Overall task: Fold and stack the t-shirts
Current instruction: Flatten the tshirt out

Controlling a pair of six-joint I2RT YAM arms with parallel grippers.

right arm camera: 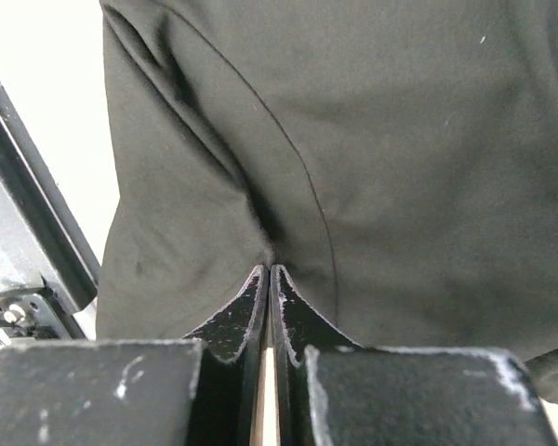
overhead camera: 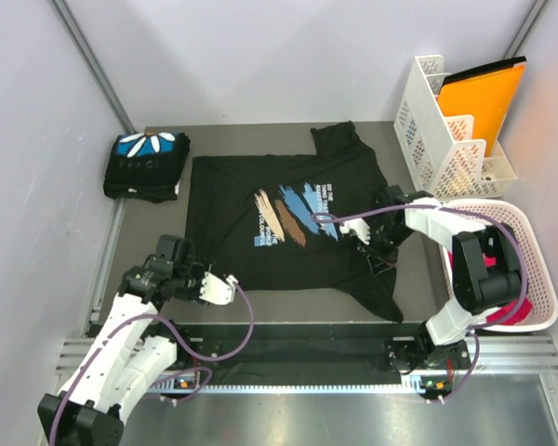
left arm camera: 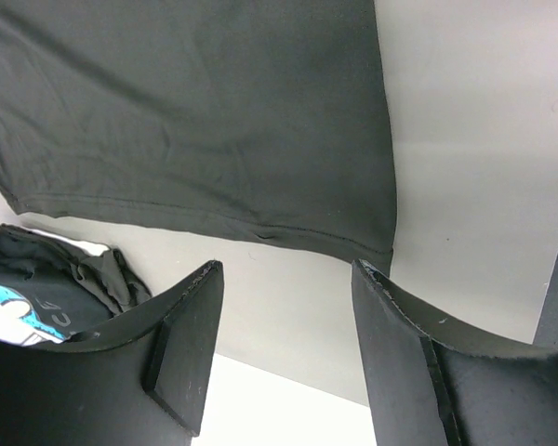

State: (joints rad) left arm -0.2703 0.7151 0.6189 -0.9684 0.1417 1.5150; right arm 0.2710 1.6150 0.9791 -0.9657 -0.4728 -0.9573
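Note:
A black t-shirt with a blue-and-tan brush-stroke print lies spread flat on the table. Its right sleeve area shows in the right wrist view and its hem in the left wrist view. A second black t-shirt with a blue and white petal print sits folded at the far left; it also shows in the left wrist view. My right gripper is shut, pinching a fold of the spread shirt at its tips. My left gripper is open and empty, just off the shirt's near-left hem corner.
A white laundry basket stands at the right edge, with something pink inside. A white rack holding an orange folder stands at the back right. Grey walls close in on the left and the back.

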